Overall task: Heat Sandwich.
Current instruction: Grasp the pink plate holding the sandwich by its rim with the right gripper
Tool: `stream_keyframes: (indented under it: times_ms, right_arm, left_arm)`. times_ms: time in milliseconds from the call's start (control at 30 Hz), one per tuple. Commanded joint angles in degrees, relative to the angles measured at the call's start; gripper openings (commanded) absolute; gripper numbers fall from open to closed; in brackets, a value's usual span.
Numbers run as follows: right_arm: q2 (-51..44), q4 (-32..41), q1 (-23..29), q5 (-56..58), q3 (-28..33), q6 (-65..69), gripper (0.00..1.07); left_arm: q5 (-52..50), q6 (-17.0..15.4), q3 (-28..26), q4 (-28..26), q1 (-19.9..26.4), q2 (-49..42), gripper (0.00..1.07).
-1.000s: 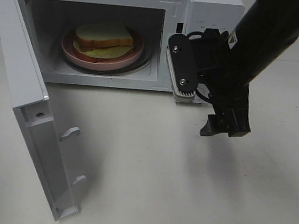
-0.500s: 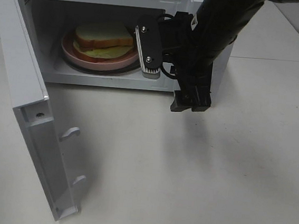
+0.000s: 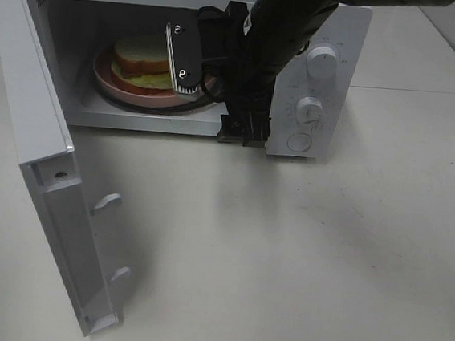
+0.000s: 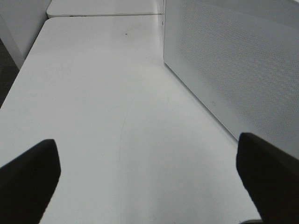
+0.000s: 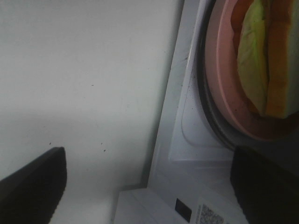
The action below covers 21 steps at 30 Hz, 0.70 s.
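The sandwich (image 3: 145, 59), white bread with tan crust and green filling, lies on a round pink plate (image 3: 107, 78) inside the open microwave (image 3: 314, 106). The right wrist view also shows the sandwich (image 5: 261, 60) on the pink plate (image 5: 219, 88). My right gripper (image 3: 243, 132) hangs open at the lower front edge of the cavity, just right of the plate, holding nothing. In its wrist view the right gripper (image 5: 149, 182) shows two dark fingertips far apart. My left gripper (image 4: 149, 182) is open over bare table beside the microwave's perforated side wall (image 4: 233, 60); the exterior view does not show it.
The microwave door (image 3: 43, 161) stands swung wide open at the left, reaching toward the front of the white table (image 3: 299, 266). Two knobs and a round button sit on the control panel (image 3: 310, 110) to the right of my arm.
My right arm has swept left from in front of the control panel to the cavity opening, uncovering the knobs and hiding the plate's right part. The sandwich and door have not moved.
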Motion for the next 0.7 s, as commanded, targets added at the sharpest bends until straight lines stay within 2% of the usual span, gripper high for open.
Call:
stream_keyframes:
  times_ms: [33,700]
  right_arm:
    - [2.41,0.17,0.17,-1.95,-2.23,0.17,0.89]
    - [16.84,0.29,0.0,-3.21,-17.99,0.23,0.86]
  left_arm:
    - [-0.46,-0.17,0.17,-0.29,-0.46,-1.49,0.97]
    - [-0.46,-0.17,0.17,-0.29,-0.46,-1.49,0.97]
